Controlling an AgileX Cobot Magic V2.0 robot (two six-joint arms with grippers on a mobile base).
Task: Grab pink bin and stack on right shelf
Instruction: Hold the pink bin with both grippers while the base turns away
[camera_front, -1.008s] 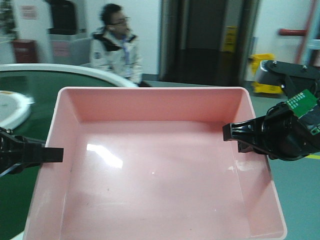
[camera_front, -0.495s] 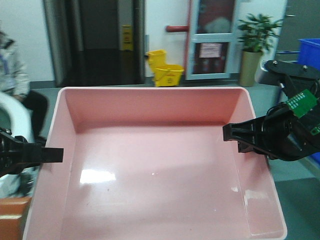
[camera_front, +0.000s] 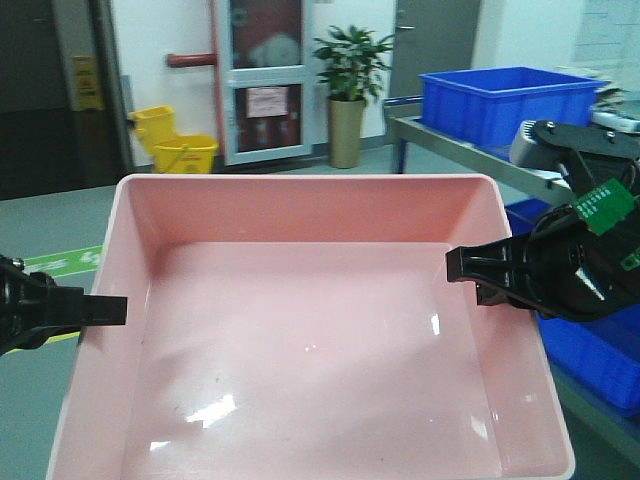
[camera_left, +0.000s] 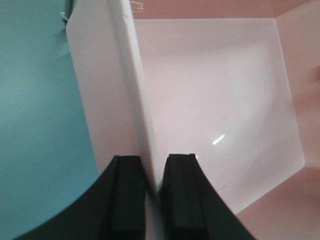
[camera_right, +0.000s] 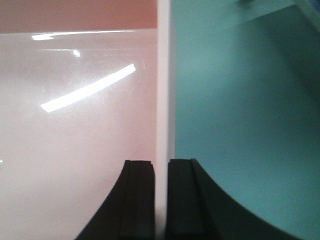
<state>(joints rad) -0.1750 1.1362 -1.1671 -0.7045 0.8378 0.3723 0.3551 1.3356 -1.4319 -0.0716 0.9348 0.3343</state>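
The pink bin (camera_front: 310, 330) is large, shallow and empty, and is held up in front of me between both arms. My left gripper (camera_front: 110, 310) is shut on its left wall, one finger inside and one outside, as the left wrist view shows (camera_left: 152, 165) with the bin wall (camera_left: 125, 90) running between the fingers. My right gripper (camera_front: 462, 268) is shut on the right wall; in the right wrist view (camera_right: 160, 167) the bin rim (camera_right: 163, 75) passes between its fingers. The right shelf is in view.
A metal rack (camera_front: 450, 145) at the right carries a blue crate (camera_front: 510, 100); another blue crate (camera_front: 590, 355) sits lower right. A potted plant (camera_front: 350, 90), a yellow mop bucket (camera_front: 175, 140) and doors stand at the far wall. The floor (camera_left: 40, 110) below is teal.
The view has swung to the right: the seated person and green table have gone, and the plant, rack and blue crates have come in. Both grippers keep their hold on the bin.
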